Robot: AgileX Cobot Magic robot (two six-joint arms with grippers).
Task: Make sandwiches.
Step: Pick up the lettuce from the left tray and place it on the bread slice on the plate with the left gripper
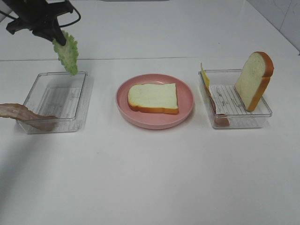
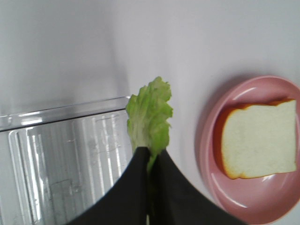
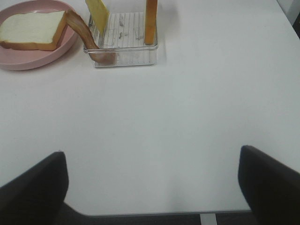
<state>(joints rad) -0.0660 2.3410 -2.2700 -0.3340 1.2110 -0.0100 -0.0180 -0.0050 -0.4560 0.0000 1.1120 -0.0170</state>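
Note:
My left gripper [image 1: 53,38] hangs above the far edge of the left clear tray [image 1: 56,101], shut on the top of a ruffled green lettuce leaf [image 1: 66,52] that dangles below it. The left wrist view shows the lettuce [image 2: 150,112] pinched between the closed black fingers [image 2: 136,187]. One white bread slice [image 1: 153,97] lies flat on the round pink plate [image 1: 187,110] in the middle. My right gripper [image 3: 150,187] stands open over bare table, nothing between its fingers [image 3: 33,187]; the high view does not show it.
A brownish-pink bacon strip [image 1: 21,114] drapes over the left tray's near-left corner. The right clear tray [image 1: 234,119] holds an upright bread slice [image 1: 254,79], a yellow cheese slice [image 1: 205,75] and a brownish strip [image 1: 220,119] hanging over its left wall.

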